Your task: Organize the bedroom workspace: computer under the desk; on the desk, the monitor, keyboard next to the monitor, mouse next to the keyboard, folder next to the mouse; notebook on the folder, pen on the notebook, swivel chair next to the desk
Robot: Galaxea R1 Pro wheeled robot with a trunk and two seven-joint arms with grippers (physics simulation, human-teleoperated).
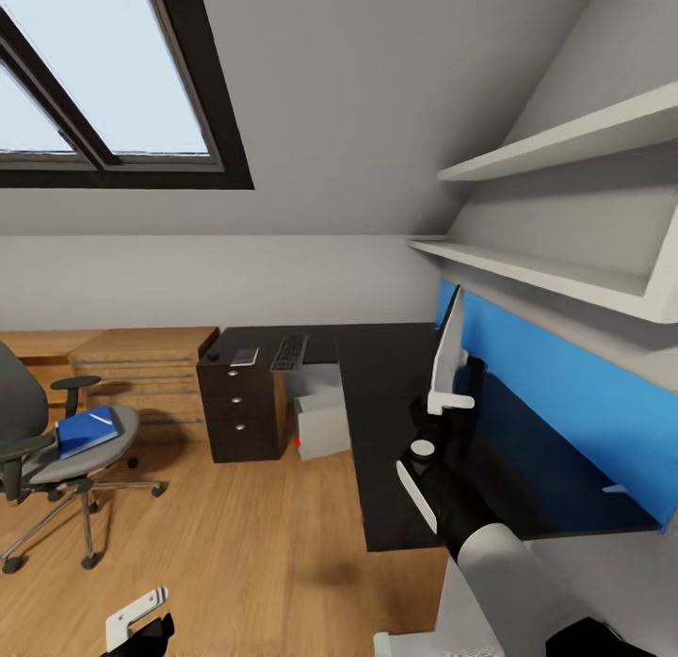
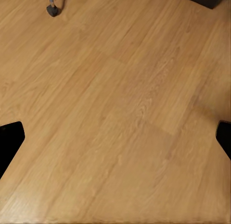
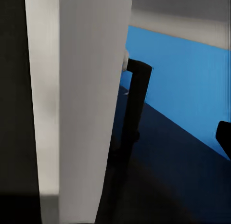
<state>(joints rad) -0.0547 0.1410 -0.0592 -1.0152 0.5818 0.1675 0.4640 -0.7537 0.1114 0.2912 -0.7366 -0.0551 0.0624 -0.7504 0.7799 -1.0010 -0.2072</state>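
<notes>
Glossy black, the L-shaped desk [image 1: 395, 403] carries the keyboard [image 1: 290, 353], the notebook [image 1: 245, 357] and the small mouse [image 1: 214, 356] on its far wing, with the light-grey computer [image 1: 320, 424] on the floor under it beside the drawer unit [image 1: 240, 408]. The monitor [image 1: 449, 351] stands edge-on near the blue wall panel [image 1: 565, 393], the right gripper [image 1: 461, 393] at its back edge, grip impossible to judge. The blue folder [image 1: 87, 431] lies on the swivel chair [image 1: 56, 450]; the left gripper [image 2: 115, 137] hangs spread over the wooden floor [image 2: 115, 104].
</notes>
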